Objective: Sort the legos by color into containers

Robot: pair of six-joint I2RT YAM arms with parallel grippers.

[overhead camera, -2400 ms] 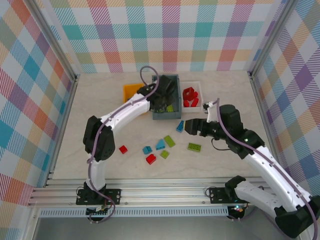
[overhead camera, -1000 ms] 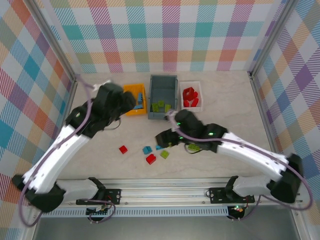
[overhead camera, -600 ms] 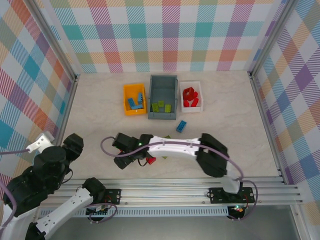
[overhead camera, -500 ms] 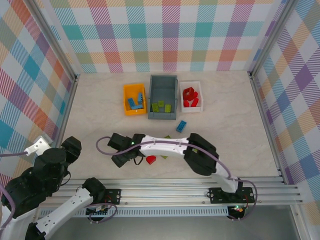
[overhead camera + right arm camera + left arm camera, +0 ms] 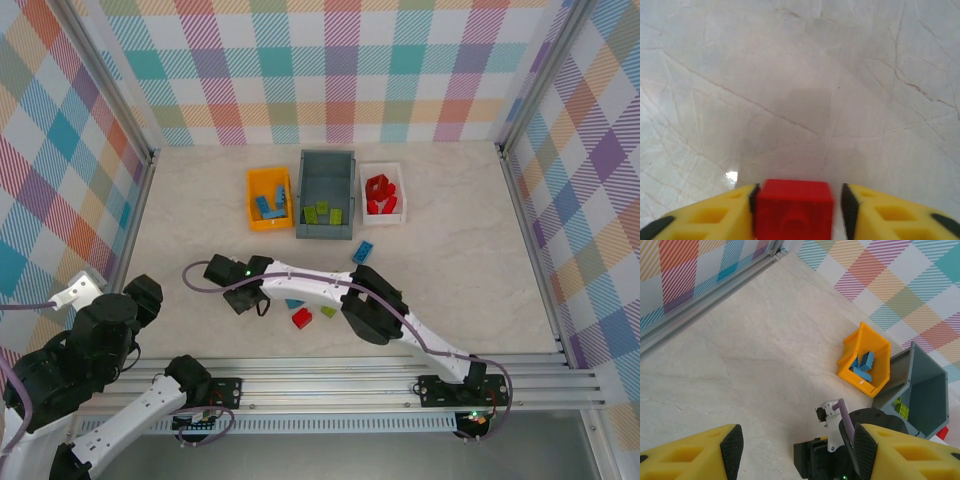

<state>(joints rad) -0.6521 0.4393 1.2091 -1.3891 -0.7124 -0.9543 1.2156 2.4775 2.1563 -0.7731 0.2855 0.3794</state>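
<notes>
**Reaching across the worktop for a stray red brick**

The right hand (image 5: 798, 188) is pressed onto a small red brick (image 5: 794, 209), with a yellow finger (image 5: 715, 217) at each of its two sides. The brick appears to rest on the pale worktop (image 5: 450, 250). The pads are closing on opposite flat faces, probably so that the studded top stays free and the piece cannot twist.

From above, the right arm (image 5: 320, 285) stretches from the near right to the left-centre, because this brick lies well apart from the others. The left hand (image 5: 797, 440) is spread with nothing between its fingers. It sits raised at the near left corner, seemingly to leave the crossing arm room.

- **Containers:** Three stand in a row at the far side.
  - The orange-yellow bin (image 5: 251, 205) holds blue pieces.
  - The deep grey-blue bin (image 5: 303, 195) holds lime ones.
  - The white tray (image 5: 381, 167) holds red ones, so it is judged the destination.
- **Obstacles:** The tray is the farthest container from the grasp.
  - The route back passes clear of a second red brick (image 5: 301, 317), a lime brick (image 5: 328, 311) and a blue brick (image 5: 362, 251).
  - The tall wall of the grey-blue bin stands just beside the tray and calls for a high carry.
</notes>
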